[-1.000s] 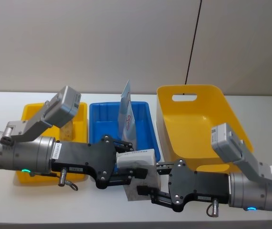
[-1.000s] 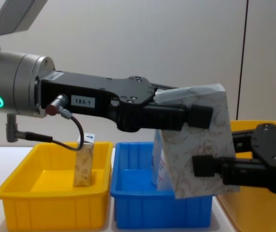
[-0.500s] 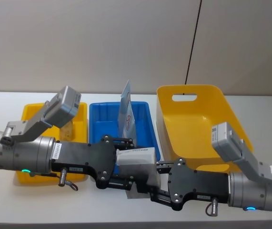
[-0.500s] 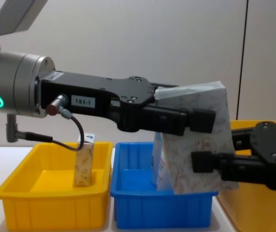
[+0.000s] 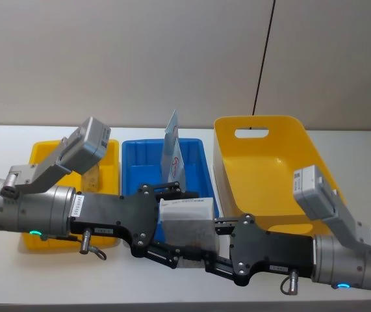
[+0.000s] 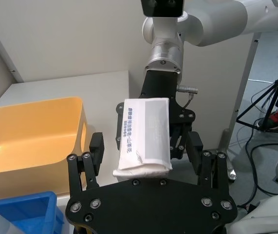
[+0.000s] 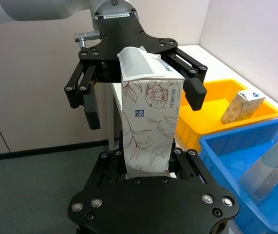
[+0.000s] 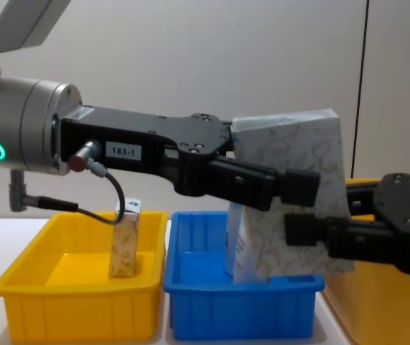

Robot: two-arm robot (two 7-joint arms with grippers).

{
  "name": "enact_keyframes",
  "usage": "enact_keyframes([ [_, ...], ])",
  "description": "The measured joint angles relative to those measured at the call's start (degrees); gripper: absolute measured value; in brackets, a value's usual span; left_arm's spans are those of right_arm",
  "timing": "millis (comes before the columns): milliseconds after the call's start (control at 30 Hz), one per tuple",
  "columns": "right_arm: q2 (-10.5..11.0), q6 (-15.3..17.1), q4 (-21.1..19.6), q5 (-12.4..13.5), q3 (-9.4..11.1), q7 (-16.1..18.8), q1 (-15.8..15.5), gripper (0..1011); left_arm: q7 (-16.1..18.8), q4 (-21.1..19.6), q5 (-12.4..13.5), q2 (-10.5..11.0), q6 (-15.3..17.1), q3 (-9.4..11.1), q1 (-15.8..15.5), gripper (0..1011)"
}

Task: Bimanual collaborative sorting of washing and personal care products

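Handover step, mid-air: the right gripper [image 7: 147, 155] pinches the speckled carton [image 7: 148, 117] by its lower end, upright, in the air by the near edge of the blue tray [image 8: 212, 316]. The left gripper [image 6: 143, 146] straddles the carton's top, jaws spread, one on each side, having just let go. A second carton [image 8: 124, 248] stands in the small yellow tray [image 8: 47, 302], and a blue tube [image 5: 172, 156] leans in the blue tray. Next, you likely keep the right jaws closed on the carton and carry the carton to the large yellow bin. Release too early and it drops.
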Motion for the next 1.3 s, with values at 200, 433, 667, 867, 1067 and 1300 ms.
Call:
enact_keyframes([
  [200, 0.7, -0.3, -0.1, 0.6, 0.3, -0.1, -0.3, 362, 0.0, 0.0, 0.0, 0.0, 0.0, 0.0, 0.0, 1001],
  [433, 2.0, -0.9, 0.1, 1.2, 0.8, 0.2, -0.5, 362, 0.0, 0.0, 0.0, 0.0, 0.0, 0.0, 0.0, 1001],
  [667, 3.1, -1.5, 0.6, 1.6, 1.5, -0.2, -0.7, 362, 0.0, 0.0, 0.0, 0.0, 0.0, 0.0, 0.0, 1001],
  [867, 3.9, -1.9, 1.0, 1.9, 2.5, -1.2, -0.9, 362, 0.1, 0.0, 0.0, 0.0, 0.0, 0.0, 0.0, 1001],
  [1067, 5.1, -2.2, 1.7, 2.3, 4.4, -3.7, -1.3, 362, 0.0, 0.0, 0.0, 0.0, 0.0, 0.0, 0.0, 1002],
  [1300, 6.4, -2.4, 2.3, 3.0, 6.4, -5.6, -2.0, 362, 0.0, 0.0, 0.0, 0.0, 0.0, 0.0, 0.0, 1002],
])
